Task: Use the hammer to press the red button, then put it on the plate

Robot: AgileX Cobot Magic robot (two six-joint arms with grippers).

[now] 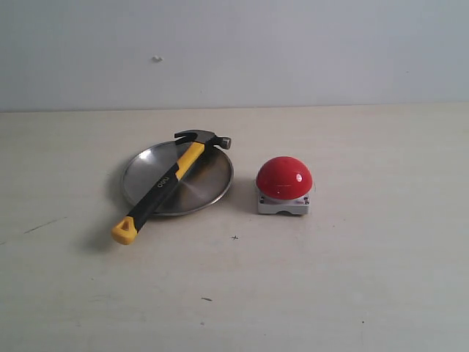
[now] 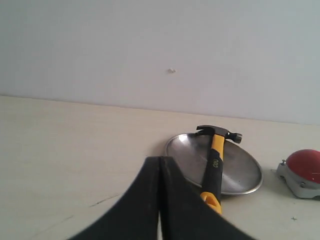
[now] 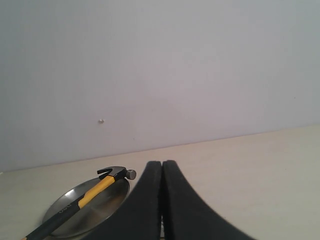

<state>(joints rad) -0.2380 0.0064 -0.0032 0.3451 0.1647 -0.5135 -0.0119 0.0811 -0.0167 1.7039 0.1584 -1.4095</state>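
Pale wood tabletop [image 1: 330, 286] fills the foreground. Closest to each wrist camera, the left gripper [image 2: 160, 159] and the right gripper [image 3: 162, 162] show black fingers pressed flat together with nothing between them. Neither gripper appears in the exterior view. The hammer [image 1: 170, 178] lies diagonally across the plate [image 1: 212, 187]. Its yellow loop end overhangs the near-left rim, and its dark head sits at the far rim. The left fingers cover part of that loop, and the right wrist view's frame edge cuts the handle off. The red button [image 1: 284, 177] stands just right of the plate, apart from it, and is clipped by the frame edge in the left wrist view. Behind is a plain grey wall [image 1: 293, 51].
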